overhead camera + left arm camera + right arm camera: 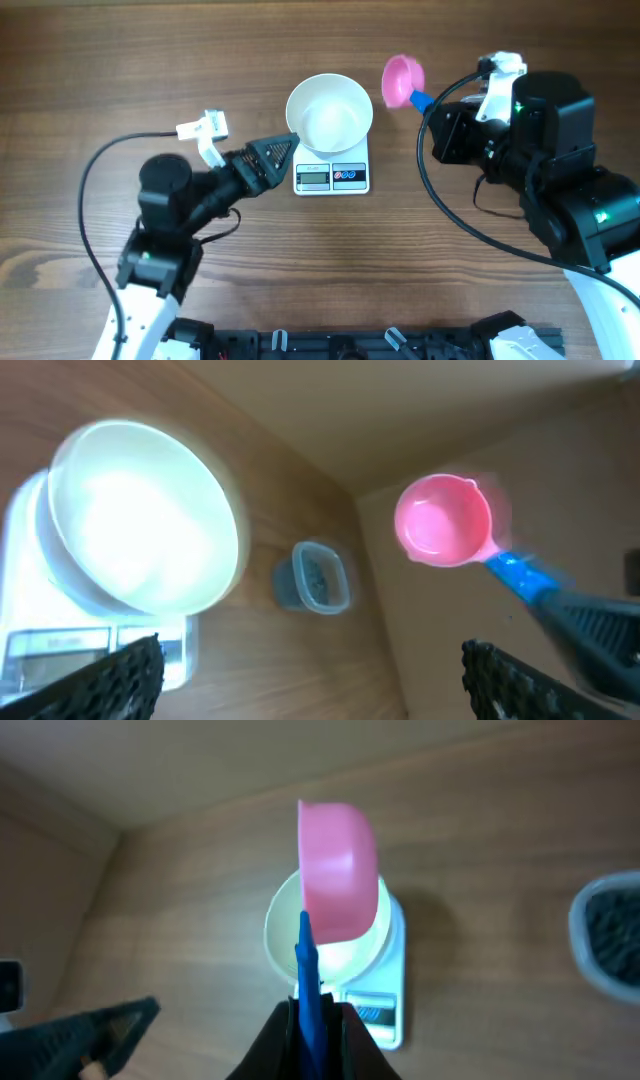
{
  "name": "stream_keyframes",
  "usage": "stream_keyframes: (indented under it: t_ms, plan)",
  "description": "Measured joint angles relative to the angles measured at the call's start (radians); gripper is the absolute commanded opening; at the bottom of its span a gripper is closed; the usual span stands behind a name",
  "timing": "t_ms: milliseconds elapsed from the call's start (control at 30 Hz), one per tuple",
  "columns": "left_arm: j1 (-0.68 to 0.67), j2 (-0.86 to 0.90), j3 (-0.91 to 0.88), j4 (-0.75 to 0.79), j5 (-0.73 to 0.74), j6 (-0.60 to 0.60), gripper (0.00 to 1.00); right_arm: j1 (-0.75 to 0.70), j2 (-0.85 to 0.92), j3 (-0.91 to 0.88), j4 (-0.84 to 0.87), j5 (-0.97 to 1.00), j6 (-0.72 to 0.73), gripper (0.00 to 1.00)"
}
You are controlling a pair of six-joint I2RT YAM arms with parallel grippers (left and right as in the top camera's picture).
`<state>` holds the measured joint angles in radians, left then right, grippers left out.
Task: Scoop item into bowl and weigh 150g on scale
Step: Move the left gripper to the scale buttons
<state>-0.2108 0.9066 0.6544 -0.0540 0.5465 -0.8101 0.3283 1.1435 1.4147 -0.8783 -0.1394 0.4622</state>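
The white bowl (329, 112) stands on the scale (332, 177) at mid-table, and its inside looks bare. My right gripper (432, 104) is shut on the blue handle (310, 975) of a pink scoop (403, 80). It holds the scoop in the air just right of the bowl. The scoop (443, 520) shows an empty pink hollow in the left wrist view. The item, small black beads (615, 925), lies in a clear tub (312, 575) on the table to the right of the bowl. My left gripper (290, 152) is open, with nothing between its jaws, close to the scale's left side.
The tub does not show in the overhead view. The right arm's bulky body (550, 150) fills the right side of the table. A white cable connector (203, 128) sits on the left arm, left of the bowl. Wooden tabletop (120, 60) surrounds the scale.
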Motion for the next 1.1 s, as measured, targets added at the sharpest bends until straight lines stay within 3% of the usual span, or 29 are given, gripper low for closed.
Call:
stream_keyframes:
  t_ms: [67, 167, 233, 367, 633, 833, 1100]
  plan:
    - [-0.003, 0.082, 0.238, -0.356, -0.081, 0.112, 1.00, 0.000, 0.000, 0.000, 0.023, 0.041, -0.018, 0.04]
    - [-0.003, 0.218, 0.596, -0.720, -0.264, 0.251, 1.00, 0.000, 0.000, 0.000, 0.020, 0.085, -0.046, 0.04]
    - [-0.003, 0.276, 0.712, -0.846, -0.330, 0.295, 1.00, 0.000, 0.000, 0.000, 0.003, 0.097, -0.056, 0.04]
    - [-0.011, 0.317, 0.734, -1.010, -0.369, 0.320, 1.00, -0.046, 0.000, 0.027, -0.031, 0.100, -0.076, 0.04]
    - [-0.235, 0.321, 0.521, -0.874, -0.407, 0.297, 1.00, -0.097, 0.010, 0.174, -0.143, 0.100, -0.097, 0.04]
    - [-0.310, 0.340, 0.483, -0.876, -0.497, 0.213, 1.00, -0.111, 0.168, 0.497, -0.333, 0.082, -0.082, 0.04]
    - [-0.360, 0.675, 0.483, -0.782, -0.553, 0.190, 1.00, -0.111, 0.225, 0.508, -0.384, 0.050, -0.083, 0.04]
